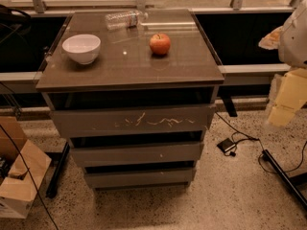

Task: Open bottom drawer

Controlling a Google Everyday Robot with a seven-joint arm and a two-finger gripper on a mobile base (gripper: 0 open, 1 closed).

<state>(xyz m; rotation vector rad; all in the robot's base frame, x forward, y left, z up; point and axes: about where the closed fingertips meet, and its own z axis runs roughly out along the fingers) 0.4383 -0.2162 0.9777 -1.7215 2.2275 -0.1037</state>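
While the claw (287, 99) hangs right of the cabinet (129, 78), spread or pressed together I cannot tell, the handleless bottom drawer (139, 178) sits shut, lowest of three, so a high reach could pull the middle drawer (136, 153).

At rt edge, gripper (288, 97), well apart from bottom drawer (140, 178); apple (159, 43), bowl (81, 48), bottle (123, 19) on cabinet top (184, 63).
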